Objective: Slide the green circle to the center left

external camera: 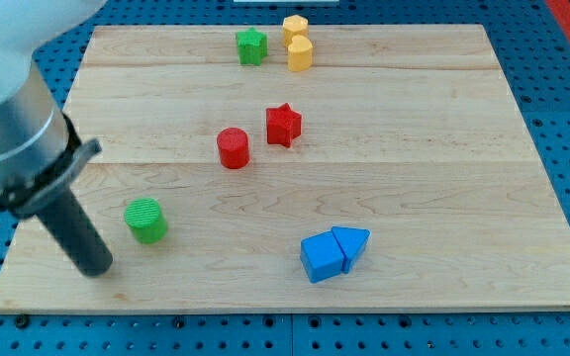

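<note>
Eight blocks lay on the wooden board (443, 119) at inspection. You had no gripper fitted, so no open or closed state applied; the arm ended in a dark rod, and my tip (97, 269) rested on the board near the view's bottom left. The green circle (145, 220) sat just to the view's right of and slightly above my tip, apart from it, in the board's lower left area. Nothing lay between the two. A red cylinder (233, 147) and a red star (283, 125) stood near each other around the board's middle, well clear of the green circle. A green star (251, 45) sat at the view's top, beside two yellow blocks (298, 41) set one behind the other. A blue cube (322, 257) and a blue triangle (351, 244) touched each other at the lower right of centre.
</note>
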Robot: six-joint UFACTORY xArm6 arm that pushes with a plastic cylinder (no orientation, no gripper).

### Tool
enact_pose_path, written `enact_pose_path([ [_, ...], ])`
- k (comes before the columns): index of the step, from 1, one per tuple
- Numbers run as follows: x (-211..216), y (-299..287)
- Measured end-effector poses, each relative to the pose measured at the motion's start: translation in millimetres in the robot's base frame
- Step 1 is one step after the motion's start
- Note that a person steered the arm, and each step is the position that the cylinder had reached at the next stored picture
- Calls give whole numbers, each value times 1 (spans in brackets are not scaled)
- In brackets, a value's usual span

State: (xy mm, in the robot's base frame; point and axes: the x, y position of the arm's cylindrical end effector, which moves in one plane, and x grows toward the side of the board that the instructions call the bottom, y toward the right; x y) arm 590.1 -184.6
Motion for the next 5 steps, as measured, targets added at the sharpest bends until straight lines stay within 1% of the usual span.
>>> enact_pose_path([
  [1,-13,48],
  [2,-52,42],
  [3,-99,22],
  [4,-105,9],
  [5,-124,-12],
])
